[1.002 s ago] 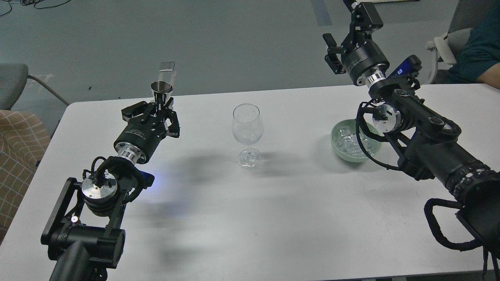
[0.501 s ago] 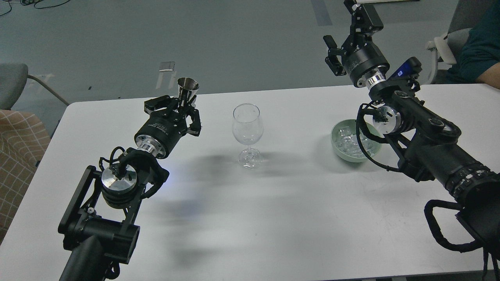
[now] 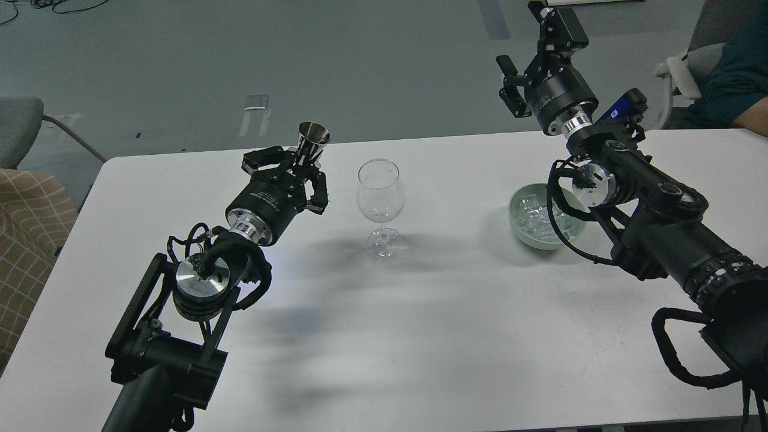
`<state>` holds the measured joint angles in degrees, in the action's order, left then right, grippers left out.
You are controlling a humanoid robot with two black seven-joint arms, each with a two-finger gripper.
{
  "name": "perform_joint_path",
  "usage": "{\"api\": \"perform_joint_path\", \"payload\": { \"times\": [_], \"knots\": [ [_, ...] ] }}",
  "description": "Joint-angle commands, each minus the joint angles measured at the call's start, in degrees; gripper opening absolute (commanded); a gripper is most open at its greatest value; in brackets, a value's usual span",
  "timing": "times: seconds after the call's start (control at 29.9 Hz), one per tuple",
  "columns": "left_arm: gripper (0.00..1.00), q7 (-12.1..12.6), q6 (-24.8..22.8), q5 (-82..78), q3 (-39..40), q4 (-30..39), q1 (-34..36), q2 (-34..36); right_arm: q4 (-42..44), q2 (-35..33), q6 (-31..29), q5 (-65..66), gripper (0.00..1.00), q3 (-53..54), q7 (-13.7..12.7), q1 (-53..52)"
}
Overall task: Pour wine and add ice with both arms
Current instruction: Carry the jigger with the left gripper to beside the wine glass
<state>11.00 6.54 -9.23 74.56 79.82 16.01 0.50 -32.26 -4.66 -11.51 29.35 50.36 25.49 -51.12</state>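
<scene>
A clear stemmed glass [image 3: 380,201] stands upright at the middle of the white table [image 3: 420,336]. My left gripper [image 3: 300,165] is shut on a small steel measuring cup [image 3: 312,139], held tilted to the right just left of the glass rim. Any wine in the cup is hidden from this angle. Ice cubes [image 3: 536,217] lie in a pale green bowl [image 3: 521,228] to the right of the glass. My right gripper [image 3: 534,45] is raised high beyond the far table edge, behind the bowl, open and empty.
A person in a dark teal top [image 3: 741,78] sits at the far right by a grey chair [image 3: 702,54]. A checked cushion [image 3: 24,234] and another chair [image 3: 21,123] are at the left table edge.
My left arm has carried the steel cup to the right, from well left of the glass to just beside its rim. The right arm has barely moved.
</scene>
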Motion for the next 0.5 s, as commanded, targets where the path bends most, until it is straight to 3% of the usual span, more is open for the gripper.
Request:
{"api": "perform_joint_path", "payload": {
  "times": [0.0,0.47],
  "knots": [
    [0.07,0.0,-0.4,-1.1,-0.9,0.0,-0.3,0.6,0.0,0.0,0.0,0.0,1.0,0.0,0.0,0.1],
    [0.07,0.0,-1.1,-5.9,-2.5,2.7,-0.5,0.4,0.0,0.0,0.0,-0.1,1.0,0.0,0.1,0.4]
  ]
}}
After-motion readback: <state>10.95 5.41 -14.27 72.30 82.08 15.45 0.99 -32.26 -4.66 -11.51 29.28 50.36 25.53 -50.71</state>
